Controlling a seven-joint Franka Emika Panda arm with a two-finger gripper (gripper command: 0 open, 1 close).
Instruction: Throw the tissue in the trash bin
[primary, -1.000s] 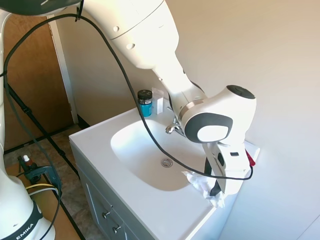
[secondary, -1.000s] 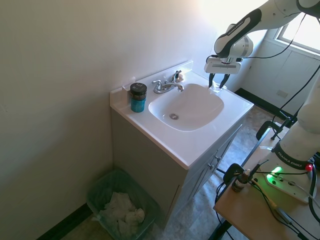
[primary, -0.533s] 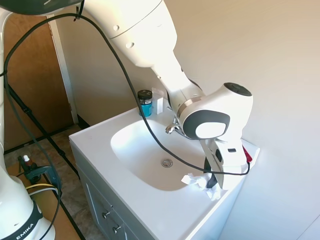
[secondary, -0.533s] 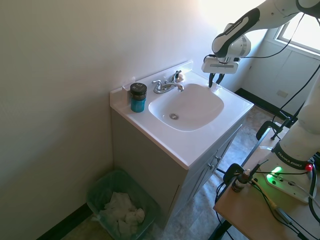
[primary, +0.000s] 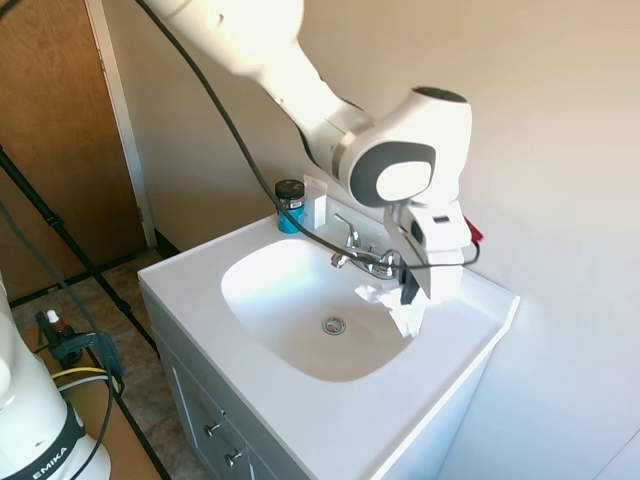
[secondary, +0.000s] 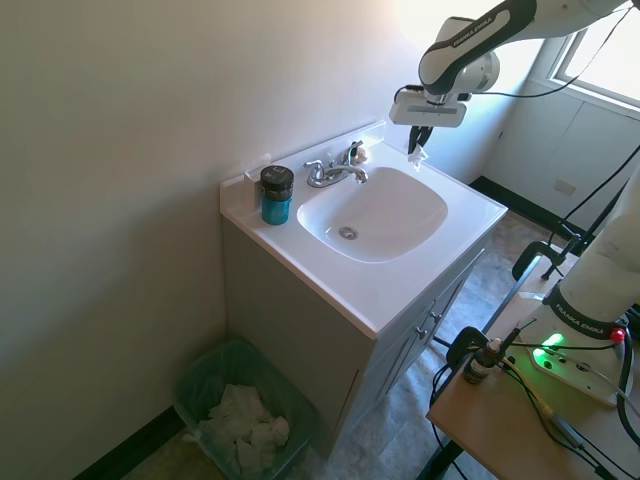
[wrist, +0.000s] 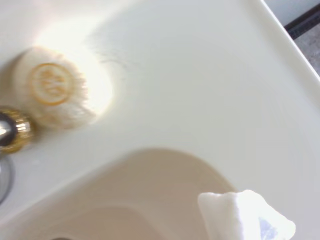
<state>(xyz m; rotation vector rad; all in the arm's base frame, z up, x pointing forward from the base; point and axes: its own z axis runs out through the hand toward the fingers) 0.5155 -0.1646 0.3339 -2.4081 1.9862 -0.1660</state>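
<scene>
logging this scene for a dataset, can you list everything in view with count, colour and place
tissue: 1, white, hanging from the hand above the sink's back corner
trash bin: 1, green-lined, on the floor beside the vanity, white tissues inside
sink: 1, white, set in the vanity top
faucet: 1, chrome, behind the basin
jar: 1, blue with dark lid, vanity's back corner
door: 1, brown wood, beyond the vanity
hand: 1, white with dark fingers, shut on the tissue, raised over the sink

A glossy white arm (primary: 300, 70) with grey joint caps, a black cable along it, upper centre of frame.
</scene>
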